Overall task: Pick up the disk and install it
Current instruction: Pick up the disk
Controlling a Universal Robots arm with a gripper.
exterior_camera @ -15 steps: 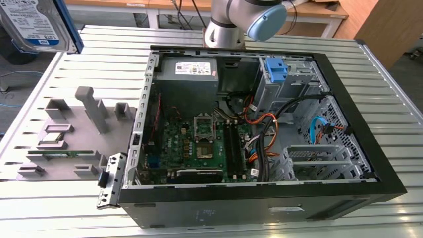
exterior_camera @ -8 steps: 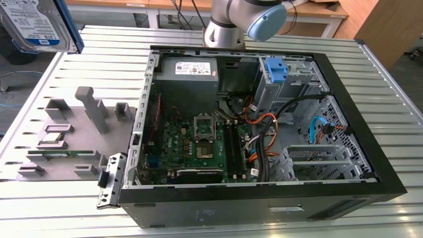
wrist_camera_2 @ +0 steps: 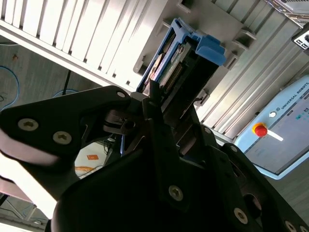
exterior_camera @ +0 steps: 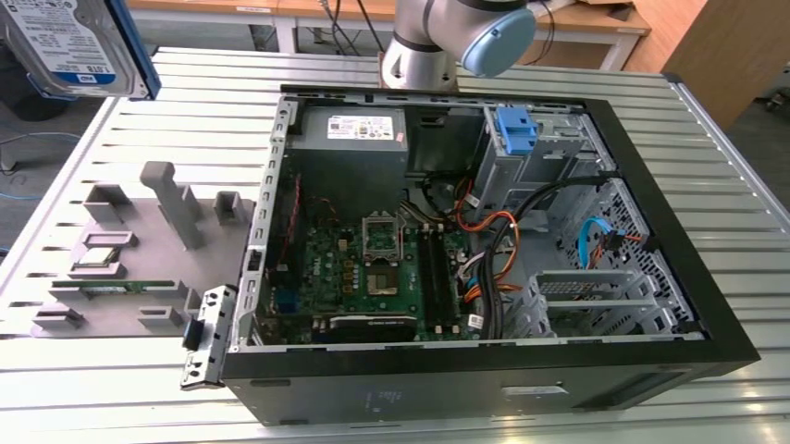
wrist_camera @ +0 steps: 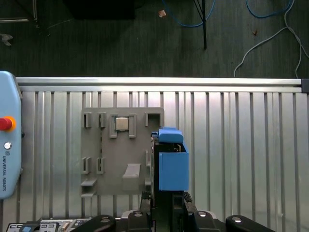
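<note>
The disk [exterior_camera: 68, 42], a silver drive with a white-and-blue label and a blue rail along its side, hangs high at the exterior view's top left, well above the table. In both wrist views it shows edge-on with its blue rails [wrist_camera: 173, 164] [wrist_camera_2: 195, 46]. My gripper [wrist_camera_2: 159, 94] is shut on the disk, with black fingers [wrist_camera: 186, 200] clamped on its near end. Seen in the first wrist view, the disk hovers over the edge of the grey parts fixture [wrist_camera: 111, 145].
An open computer case [exterior_camera: 691, 305] lies on the slatted metal table [exterior_camera: 198, 83], with a blue bracket [exterior_camera: 516, 129] in its drive bay and a grey power-supply box [exterior_camera: 351, 129]. The grey fixture [exterior_camera: 136, 250] lies beside the case. A light-blue pendant [wrist_camera: 7, 145] sits at the table's edge.
</note>
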